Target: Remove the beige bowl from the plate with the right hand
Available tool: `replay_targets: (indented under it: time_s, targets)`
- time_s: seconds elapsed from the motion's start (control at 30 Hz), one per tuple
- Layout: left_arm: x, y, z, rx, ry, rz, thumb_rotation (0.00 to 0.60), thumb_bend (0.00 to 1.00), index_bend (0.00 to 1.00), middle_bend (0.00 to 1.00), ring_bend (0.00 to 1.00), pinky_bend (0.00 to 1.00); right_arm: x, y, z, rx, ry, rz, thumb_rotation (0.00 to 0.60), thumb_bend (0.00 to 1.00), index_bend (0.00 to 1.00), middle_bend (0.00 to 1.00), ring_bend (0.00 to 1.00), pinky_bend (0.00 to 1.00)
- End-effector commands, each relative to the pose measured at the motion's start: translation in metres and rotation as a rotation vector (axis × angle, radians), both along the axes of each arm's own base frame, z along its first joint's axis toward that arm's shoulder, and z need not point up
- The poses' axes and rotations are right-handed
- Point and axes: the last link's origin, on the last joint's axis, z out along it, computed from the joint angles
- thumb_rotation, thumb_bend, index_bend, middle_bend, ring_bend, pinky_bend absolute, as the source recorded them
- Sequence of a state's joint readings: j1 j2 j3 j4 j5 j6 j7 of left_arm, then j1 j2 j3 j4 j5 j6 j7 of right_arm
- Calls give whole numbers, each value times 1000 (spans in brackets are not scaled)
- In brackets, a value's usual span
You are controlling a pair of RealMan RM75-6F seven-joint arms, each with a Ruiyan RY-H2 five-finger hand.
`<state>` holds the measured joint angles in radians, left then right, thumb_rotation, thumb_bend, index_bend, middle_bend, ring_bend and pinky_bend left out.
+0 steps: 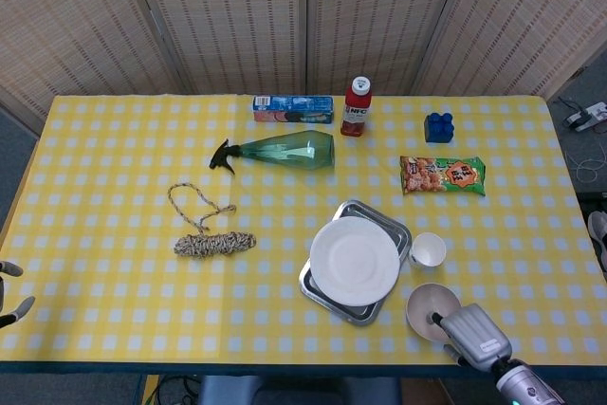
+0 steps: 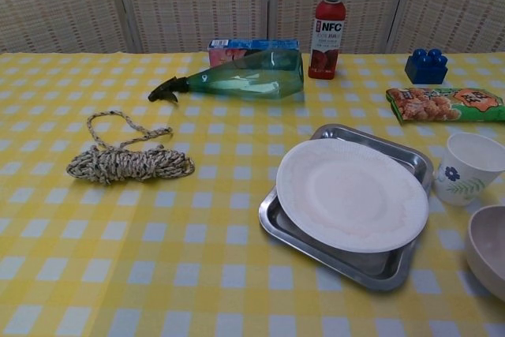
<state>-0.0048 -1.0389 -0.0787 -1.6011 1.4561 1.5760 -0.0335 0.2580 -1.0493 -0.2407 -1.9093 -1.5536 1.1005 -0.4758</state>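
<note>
The beige bowl (image 1: 427, 306) (image 2: 491, 249) stands upright on the yellow checked table, right of the white plate (image 1: 355, 261) (image 2: 351, 195), which lies on a metal tray (image 1: 317, 289) (image 2: 369, 141). My right hand (image 1: 472, 335) is at the bowl's near right rim, close to the table's front edge, and a fingertip reaches over the rim, but it has let go of the bowl. The chest view does not show this hand. My left hand (image 1: 9, 289) shows only as spread fingertips at the far left edge and holds nothing.
A floral paper cup (image 1: 428, 249) (image 2: 471, 167) stands just behind the bowl. Further back lie a snack bag (image 1: 442, 175), a blue block (image 1: 438, 126), a red juice bottle (image 1: 357, 107), a green spray bottle (image 1: 285, 151) and a small box (image 1: 292, 108). A rope bundle (image 1: 213, 243) lies at the left.
</note>
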Motion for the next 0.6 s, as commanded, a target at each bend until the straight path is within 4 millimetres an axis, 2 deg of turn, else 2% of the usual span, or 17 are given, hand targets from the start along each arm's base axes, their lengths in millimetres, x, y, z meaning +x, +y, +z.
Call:
replay_targets:
  time_s: [0.03, 0.2, 0.43, 0.6]
  targets:
    - [0, 0, 0, 1, 1, -1, 600, 150, 581, 785, 592, 743, 4, 1, 9, -48, -20, 9, 600, 327, 252, 767, 862, 1000]
    - [1, 0, -1, -6, 3, -1, 600, 150, 581, 785, 592, 743, 9, 4, 28, -150, -49, 31, 600, 296, 247, 690, 792, 963]
    - [3, -1, -5, -19, 13, -6, 600, 151, 581, 785, 592, 743, 12, 2, 46, -286, -119, 55, 600, 259, 250, 527, 591, 790]
    - [4, -1, -7, -26, 18, -9, 600, 150, 581, 785, 592, 743, 10, -2, 54, -378, -190, 73, 600, 258, 269, 484, 532, 712]
